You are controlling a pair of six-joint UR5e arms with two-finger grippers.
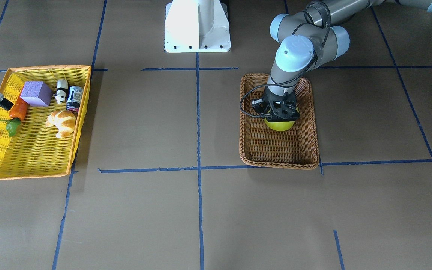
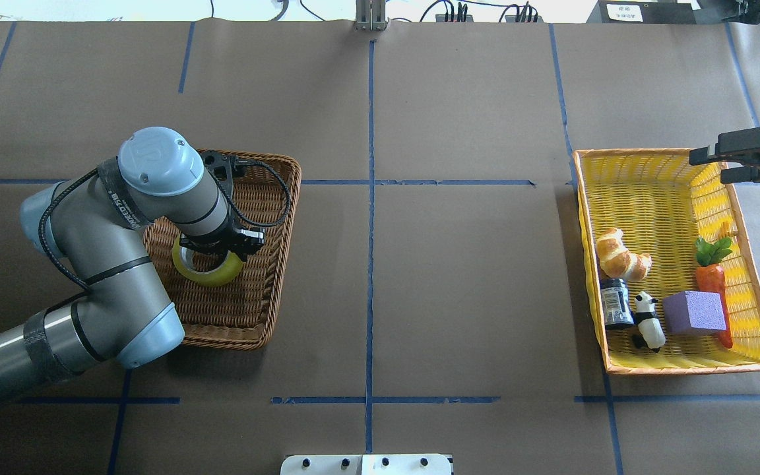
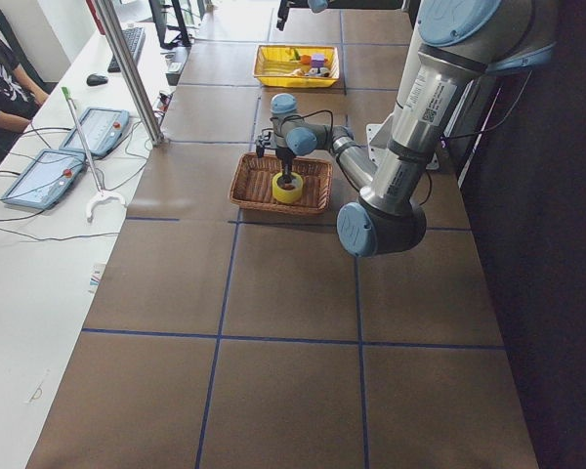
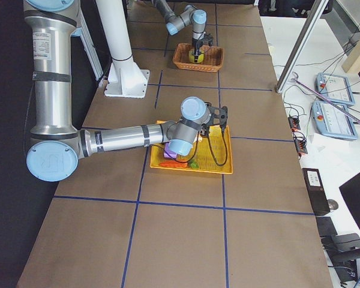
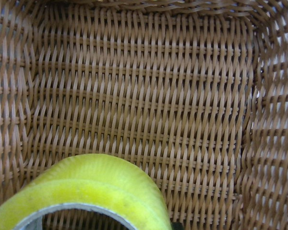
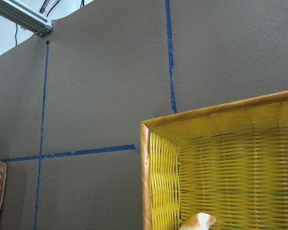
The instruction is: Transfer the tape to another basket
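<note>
While angled down into the woven wicker basket, pinching the round, glossy yellow tape in left claw. Holding right claw spread, well apart from basket.

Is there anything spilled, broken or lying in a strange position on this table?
Nothing stands out. The tape is inside the wicker basket at the left pincer, and the yellow basket keeps its things within its rim. I see nothing spilled or damaged.

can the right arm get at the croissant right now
Probably yes: the right claw hovers open at the yellow basket's far corner, and the croissant lies uncovered with nothing above it.
</note>
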